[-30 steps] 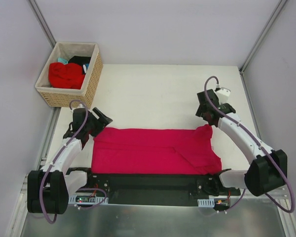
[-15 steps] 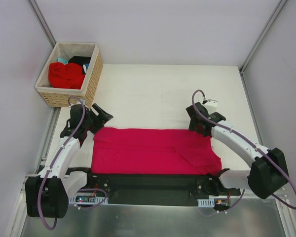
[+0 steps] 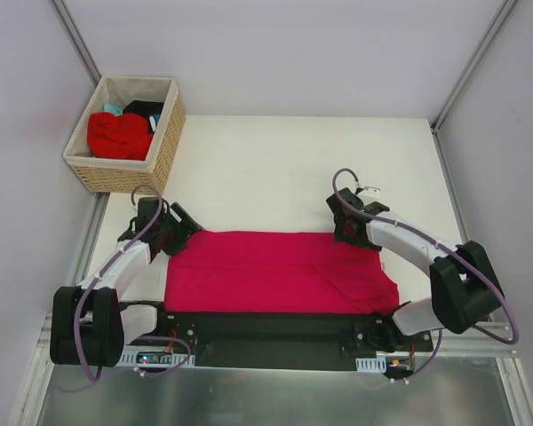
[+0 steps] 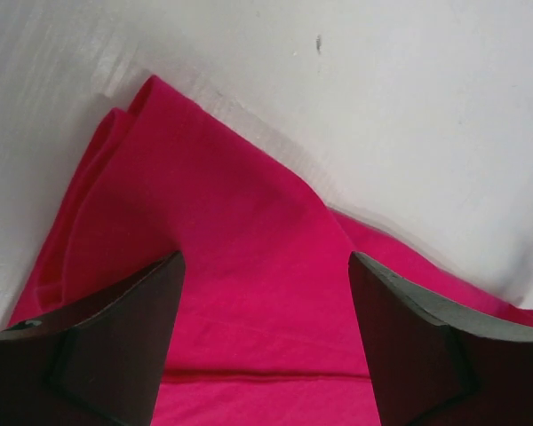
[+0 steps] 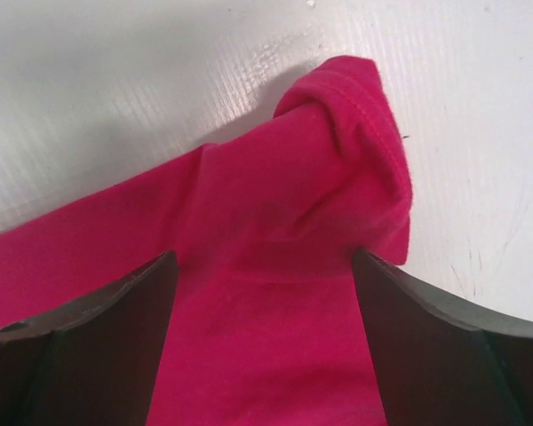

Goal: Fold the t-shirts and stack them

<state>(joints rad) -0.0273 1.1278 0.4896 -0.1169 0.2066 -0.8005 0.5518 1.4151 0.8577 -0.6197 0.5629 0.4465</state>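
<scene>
Crimson-pink cloth t-shirt (image 3: 280, 275) lies spread flat on the white surface (image 3: 275, 169), stretched between the two tools along the near edge. From where I stand, the left tool (image 4: 265, 256) hangs low over the shirt's far left corner. Its two dark fingers are spread wide with pink cloth showing between them and nothing clamped. Just ahead of that tool, the layered corner of the cloth ends and the bare surface begins. The right tool (image 5: 265, 253) sits the same way over the far right corner, with its fingers parted and empty. A bunched, stitched hem curls up just ahead of its right finger. I cannot tell if either tool's fingers touch the cloth. Well beyond the left tool and off to its left stands a woven wicker basket (image 3: 164, 146). It holds a crumpled bright red t-shirt (image 3: 118, 133), with a black one (image 3: 144, 109) and a bit of teal (image 3: 113, 108) behind it.
</scene>
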